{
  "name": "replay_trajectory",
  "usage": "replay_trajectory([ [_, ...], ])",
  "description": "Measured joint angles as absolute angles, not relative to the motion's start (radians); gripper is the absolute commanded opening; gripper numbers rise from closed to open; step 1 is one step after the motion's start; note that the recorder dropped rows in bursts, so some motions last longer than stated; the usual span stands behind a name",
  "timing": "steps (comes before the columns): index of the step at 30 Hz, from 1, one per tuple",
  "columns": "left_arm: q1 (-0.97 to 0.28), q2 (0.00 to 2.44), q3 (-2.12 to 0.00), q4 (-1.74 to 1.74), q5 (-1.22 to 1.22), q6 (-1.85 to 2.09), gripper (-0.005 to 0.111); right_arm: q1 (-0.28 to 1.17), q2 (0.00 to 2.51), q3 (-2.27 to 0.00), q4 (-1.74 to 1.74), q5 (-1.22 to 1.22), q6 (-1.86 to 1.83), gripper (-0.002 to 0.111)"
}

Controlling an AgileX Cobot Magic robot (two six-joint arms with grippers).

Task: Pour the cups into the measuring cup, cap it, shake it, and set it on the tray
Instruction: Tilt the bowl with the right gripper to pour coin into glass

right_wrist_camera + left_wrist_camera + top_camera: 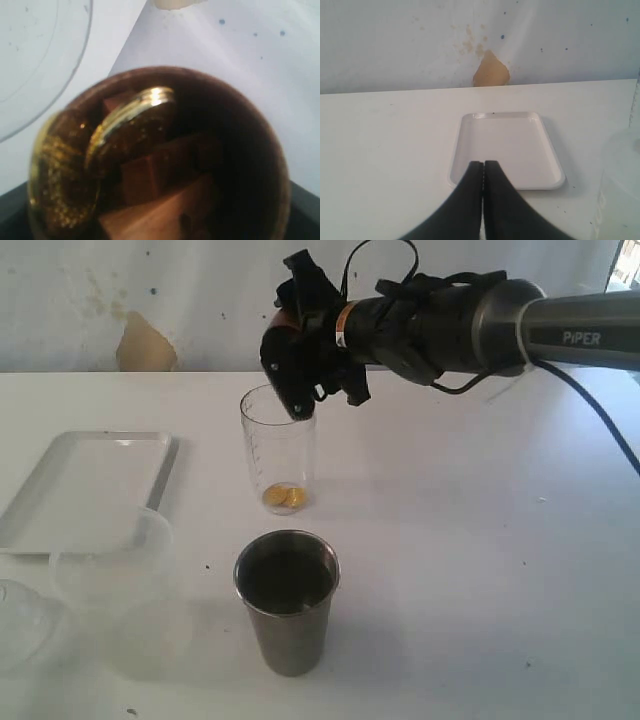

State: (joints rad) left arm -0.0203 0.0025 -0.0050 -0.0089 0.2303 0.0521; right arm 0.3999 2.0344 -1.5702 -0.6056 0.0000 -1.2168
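Note:
My right gripper (pixel 297 368) grips the brown wooden cup (pixel 284 319) and holds it tipped over the mouth of the clear measuring cup (pixel 278 445), which stands upright mid-table with gold coins (pixel 283 497) at its bottom. In the right wrist view the brown wooden cup (pixel 245 150) fills the picture, with gold coins (pixel 127 122) and wooden blocks (pixel 150 175) inside. The steel tumbler (pixel 287 600) stands nearer the front. The white tray (pixel 85 485) lies at the left. My left gripper (pixel 483 163) is shut and empty, hovering before the tray (pixel 507 142); the exterior view does not show it.
A frosted plastic container (pixel 112 562) stands just in front of the tray, with a clear lid (pixel 20 625) at the front left edge. The container's side (pixel 620 190) also shows beside the left gripper. A wall with a tan patch (pixel 145 343) backs the table.

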Motion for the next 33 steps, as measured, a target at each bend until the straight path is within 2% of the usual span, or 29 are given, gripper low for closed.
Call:
replay_trajectory([
  [33, -0.02, 0.003, -0.005, -0.009, 0.23, 0.052, 0.001, 0.439, 2.034, -1.57, -0.607, 0.013, -1.471, 0.0],
])
